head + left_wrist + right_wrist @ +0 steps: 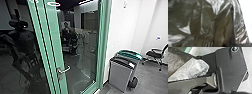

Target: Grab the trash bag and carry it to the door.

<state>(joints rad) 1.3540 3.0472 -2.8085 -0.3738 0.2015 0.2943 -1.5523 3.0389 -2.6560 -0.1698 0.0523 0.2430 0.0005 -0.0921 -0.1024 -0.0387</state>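
Trash bag [208,18], one, dark and glossy: close before the left wrist camera, its folds roughly parallel. Overall long axis and mouth direction cannot be told.

Right wrist view: dark plastic beside clear, crumpled plastic [198,67], the latter overlapping the edge of the robot's wide plate [230,68].

Head view: glass door [85,57] in a green frame [47,32], with a lever handle [65,70]; a person [68,35], small, behind the glass; two bins [120,75], upright on the floor [150,82] beside the frame, one lid dark, one green; a chair [156,53], farther off.

Arms: right wrist camera faces the plate; bend of either arm cannot be told. Opening and hold of both grippers: cannot be told.
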